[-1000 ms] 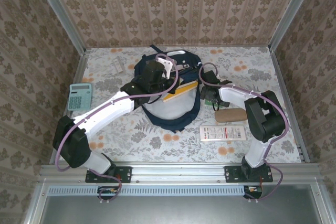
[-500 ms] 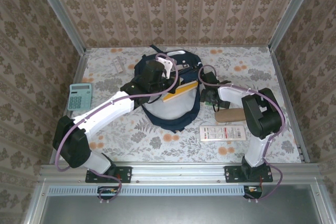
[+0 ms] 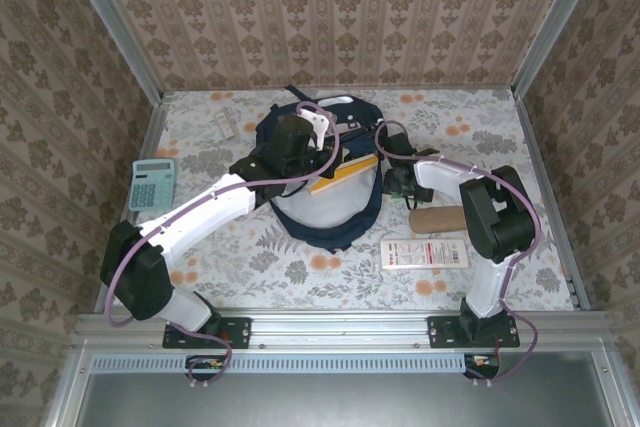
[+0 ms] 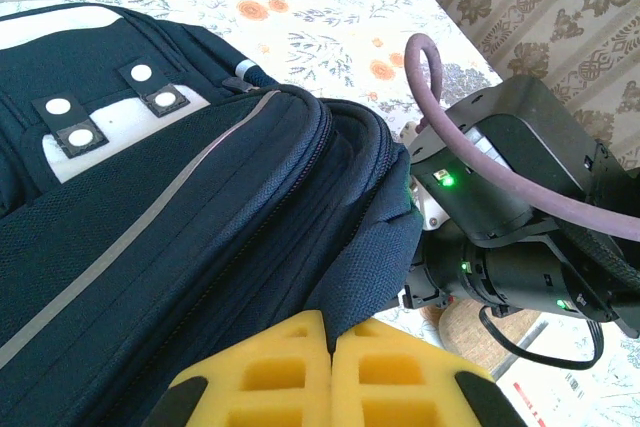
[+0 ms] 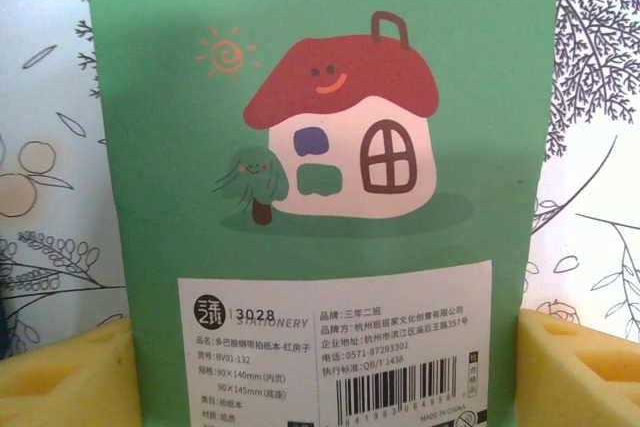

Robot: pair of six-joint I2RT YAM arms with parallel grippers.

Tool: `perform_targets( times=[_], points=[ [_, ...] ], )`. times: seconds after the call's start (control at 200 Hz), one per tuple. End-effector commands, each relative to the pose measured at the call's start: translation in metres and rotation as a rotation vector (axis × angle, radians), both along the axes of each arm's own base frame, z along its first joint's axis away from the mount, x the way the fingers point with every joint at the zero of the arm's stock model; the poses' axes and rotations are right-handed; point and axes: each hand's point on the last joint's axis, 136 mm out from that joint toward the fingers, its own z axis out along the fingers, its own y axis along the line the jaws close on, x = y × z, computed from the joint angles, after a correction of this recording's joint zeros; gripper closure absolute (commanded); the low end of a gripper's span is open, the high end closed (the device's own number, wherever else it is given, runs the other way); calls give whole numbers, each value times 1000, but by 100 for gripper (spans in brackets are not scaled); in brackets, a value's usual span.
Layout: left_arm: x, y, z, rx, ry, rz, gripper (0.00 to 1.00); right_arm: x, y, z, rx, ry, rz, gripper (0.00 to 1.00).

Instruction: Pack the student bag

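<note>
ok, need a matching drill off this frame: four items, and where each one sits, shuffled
Items
1. student bag
2. calculator
3. green notepad
4. white box

Places
A. far left of the table
B. between the yellow pads of the right hand
C. centre of the table
D. right side, nearest the front edge

Pairs: 1-C, 2-A, 3-B, 4-D
</note>
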Motion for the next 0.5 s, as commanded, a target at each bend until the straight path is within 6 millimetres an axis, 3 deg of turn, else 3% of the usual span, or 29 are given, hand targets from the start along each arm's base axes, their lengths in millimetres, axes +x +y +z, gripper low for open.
perform_targets(
  times=[0.0, 0.3, 0.445, 0.495],
  points=[
    [1, -5, 44, -97, -67, -7, 100, -8, -1, 3, 35, -1, -1, 26],
    [2, -4, 44, -92, -70, -2, 100, -21, -4, 61, 45, -165, 16, 28],
    [4, -2, 44, -87, -75, 12, 100, -40, 13, 88, 64, -248, 86, 28],
    [3, -1, 45, -86, -77, 13, 100, -48, 20, 89, 67, -255, 116, 28]
  ],
)
